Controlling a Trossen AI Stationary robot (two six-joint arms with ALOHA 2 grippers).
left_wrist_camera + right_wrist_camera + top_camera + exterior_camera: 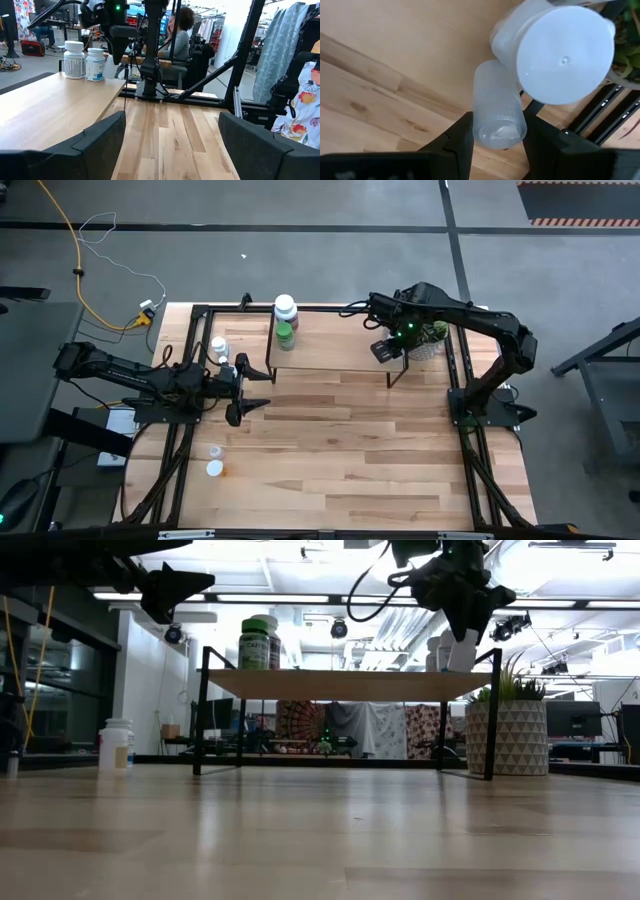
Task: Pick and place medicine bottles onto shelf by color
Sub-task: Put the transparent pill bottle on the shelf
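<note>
The shelf (340,345) stands at the table's far side. A white-capped bottle (285,305) and a green bottle (285,333) stand on its left end. My right gripper (385,352) is over the shelf's right end, shut on a small white bottle (462,650). A larger white-capped bottle (565,50) stands on the shelf right beside it. My left gripper (265,390) waits open and level near the shelf's left end, with nothing between its fingers. My right gripper pinches the small white bottle's upper end (500,131) between its two fingers, coming from above and pointing down. The bottle hangs below the fingers, slightly tilted. Its bottom (462,668) is at the shelf board; whether it rests there I cannot tell.
A potted green plant (505,735) stands at the shelf's right end. Two white bottles (220,352) stand on the table left of the shelf, and two more (214,461) near the front left. Black frame rails (180,450) run along the table's sides.
</note>
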